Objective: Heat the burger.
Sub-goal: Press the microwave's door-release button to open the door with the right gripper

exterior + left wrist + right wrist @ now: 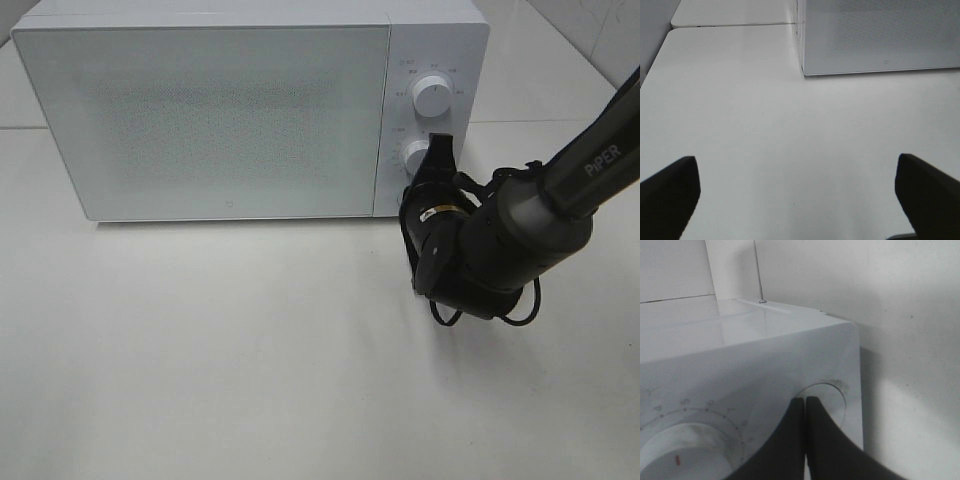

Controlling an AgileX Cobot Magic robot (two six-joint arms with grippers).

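Microwave [200,120]: white, boxy, with its speckled frosted door shut and two round knobs [432,95], standing on a matte white table [250,350]. Right gripper [806,401]: black jaws clenched together on nothing, tips at a round flush disc [832,397] on the glossy control panel. Left gripper [796,165]: jaws released wide above the tabletop. Burger: whereabouts cannot be told.

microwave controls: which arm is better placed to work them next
Right. The right gripper, shut, sits at the microwave's control panel beside the lower knob. The left gripper hangs open over the table, off the microwave's front left corner.
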